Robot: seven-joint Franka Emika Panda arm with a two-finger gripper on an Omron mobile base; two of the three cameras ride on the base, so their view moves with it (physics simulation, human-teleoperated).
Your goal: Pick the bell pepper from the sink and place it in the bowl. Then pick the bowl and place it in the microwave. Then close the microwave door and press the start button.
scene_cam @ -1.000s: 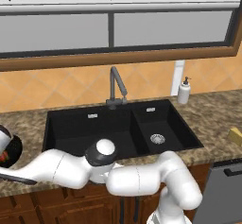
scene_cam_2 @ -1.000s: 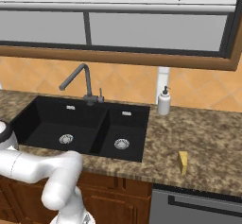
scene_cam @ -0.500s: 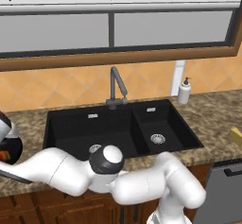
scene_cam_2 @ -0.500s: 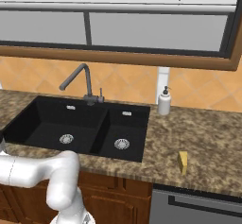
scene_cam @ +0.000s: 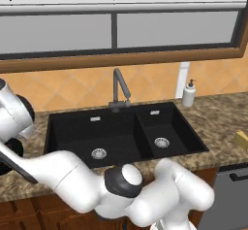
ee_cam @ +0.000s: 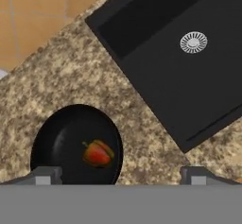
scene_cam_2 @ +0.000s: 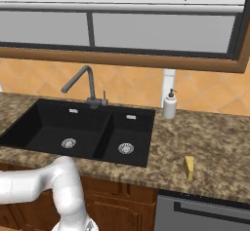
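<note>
In the hand view, the wide black bowl point(ee_cam: 75, 145) sits on the speckled counter beside the black sink point(ee_cam: 189, 76). The small orange-red bell pepper point(ee_cam: 98, 153) lies inside it, right of centre. My gripper point(ee_cam: 121, 176) hovers above the bowl, open wide, one grey fingertip point(ee_cam: 46, 176) over the bowl's rim and the other over bare counter. Nothing is between the fingers. In the left base view my hand point(scene_cam: 10, 115) is at the far left edge, left of the sink point(scene_cam: 121, 134). The microwave is out of view.
A grey faucet point(scene_cam: 118, 86) stands behind the sink point(scene_cam_2: 83, 132). A white soap dispenser point(scene_cam_2: 169, 105) sits to the sink's right, and a yellow sponge point(scene_cam_2: 188, 167) lies near the counter's front edge. A grey dishwasher front point(scene_cam_2: 205, 213) is below right.
The arm has shifted, with its elbow dropping slightly to the right in front of the sink. The hand has risen at the left edge. The jaws have stayed open.
</note>
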